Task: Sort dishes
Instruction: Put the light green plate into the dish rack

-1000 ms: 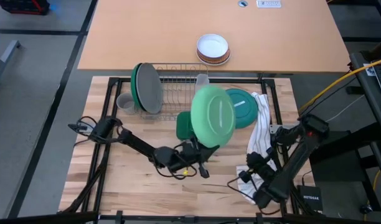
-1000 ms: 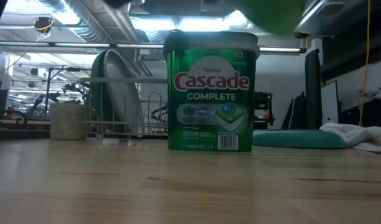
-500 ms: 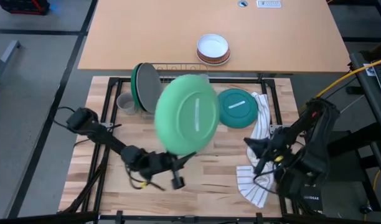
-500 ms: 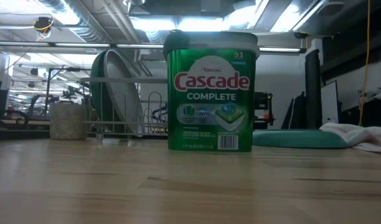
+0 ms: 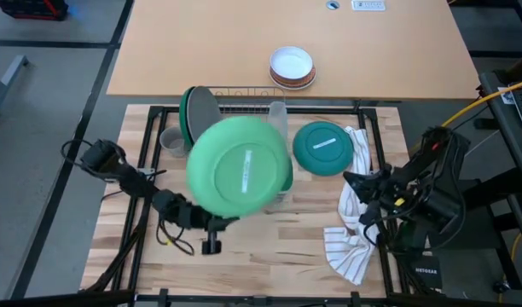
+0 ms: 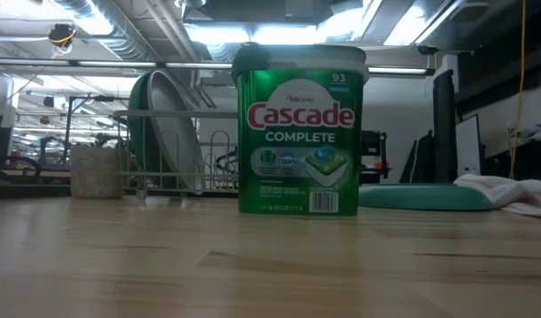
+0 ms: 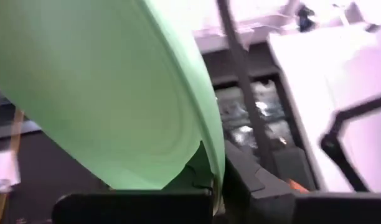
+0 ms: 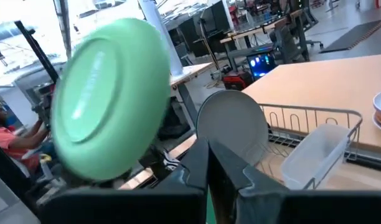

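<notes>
My left gripper [image 5: 225, 217] is shut on a light green plate [image 5: 240, 166], held high over the table's middle; the plate also shows in the right wrist view [image 8: 112, 99]. A dark green plate and a grey plate [image 5: 200, 115] stand on edge in the wire rack [image 5: 244, 109]. A teal plate [image 5: 322, 147] lies flat on the table. A small grey mug [image 5: 170, 139] stands left of the rack. My right gripper [image 5: 350, 182] is shut and empty above the towel at the table's right. My left gripper pinches the light green plate's rim [image 7: 210, 163] between its two fingers, at the plate's near edge, coming from the table's near-left side and slanting up. The plate is lifted clear and stands tilted, its underside toward the overhead camera.
A green Cascade tub [image 6: 300, 132] stands on the table under the raised plate. A white striped towel [image 5: 350, 230] lies at the right. White and brown-rimmed bowls [image 5: 292, 66] sit on the far desk. A clear holder [image 5: 278, 115] hangs on the rack.
My left gripper has risen and swung toward the table's left with the light green plate, which left the low view and moved from above the teal plate to beside the rack. My right gripper has risen off the towel and gone toward the far edge.
</notes>
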`<state>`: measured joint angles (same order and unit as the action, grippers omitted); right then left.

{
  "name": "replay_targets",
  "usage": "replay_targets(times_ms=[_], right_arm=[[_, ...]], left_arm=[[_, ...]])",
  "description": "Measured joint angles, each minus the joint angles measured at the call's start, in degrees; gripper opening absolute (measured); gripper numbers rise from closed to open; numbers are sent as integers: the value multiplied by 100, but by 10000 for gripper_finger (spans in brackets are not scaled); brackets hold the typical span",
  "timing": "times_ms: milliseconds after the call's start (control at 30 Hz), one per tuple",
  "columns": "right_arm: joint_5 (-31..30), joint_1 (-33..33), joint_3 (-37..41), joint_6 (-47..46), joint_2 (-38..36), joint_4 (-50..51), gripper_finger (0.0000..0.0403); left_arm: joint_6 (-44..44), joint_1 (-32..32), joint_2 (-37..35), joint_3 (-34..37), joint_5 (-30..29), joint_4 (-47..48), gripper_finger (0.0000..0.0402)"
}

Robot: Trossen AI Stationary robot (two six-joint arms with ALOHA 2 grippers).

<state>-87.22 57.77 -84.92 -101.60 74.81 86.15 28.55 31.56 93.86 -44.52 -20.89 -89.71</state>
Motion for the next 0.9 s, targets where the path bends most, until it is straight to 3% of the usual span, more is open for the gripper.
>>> replay_targets(times_ms=[233, 467, 567, 733, 900], right_arm=[[24, -449, 1000, -6, 4, -1659, 3], [68, -1002, 1931, 12, 7, -3469, 2], [167, -1236, 2156, 264, 9, -4214, 1], [654, -1642, 2255, 1267, 9, -5519, 1], [1941, -2241, 2239, 3678, 7, -7649, 1]], left_arm=[[-1256, -831, -542, 1252, 406, -34, 1], [-2503, -2215, -952, 1584, 2970, -49, 1], [-2893, -2650, -924, 1584, 3539, 8, 1], [-3106, -3184, -917, 1527, 3984, -35, 1], [-3776, -3589, -915, 1358, 4397, -30, 1]])
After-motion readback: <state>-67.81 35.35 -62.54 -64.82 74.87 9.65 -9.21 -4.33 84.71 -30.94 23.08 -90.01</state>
